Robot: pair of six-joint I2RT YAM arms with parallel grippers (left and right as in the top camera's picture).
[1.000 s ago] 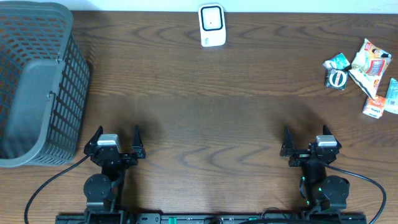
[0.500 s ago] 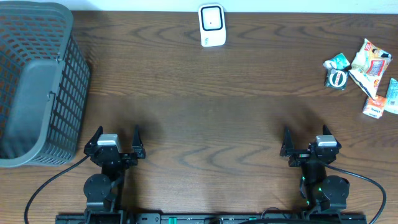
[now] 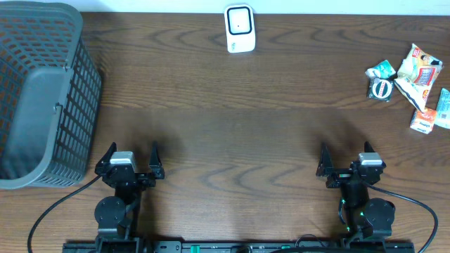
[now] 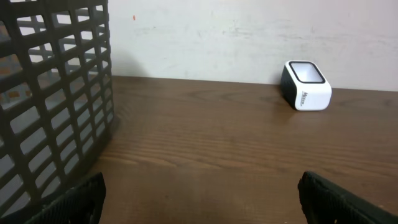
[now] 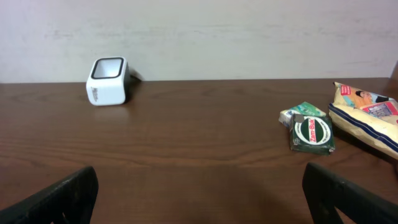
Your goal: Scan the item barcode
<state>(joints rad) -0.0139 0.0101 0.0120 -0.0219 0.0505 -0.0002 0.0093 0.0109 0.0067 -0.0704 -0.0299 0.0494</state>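
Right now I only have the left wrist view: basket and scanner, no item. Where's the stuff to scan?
Observer: A pile of snack packets lies at the far right edge of the table, well to the right of the scanner.
Operator: Which arm is closer?
Observer: The right gripper. It is open, holds nothing, and sits at the near edge, apart from the pile.
Operator: Which packet is nearest to it?
Observer: A dark green packet with a round label, lying flat at the pile's left end.
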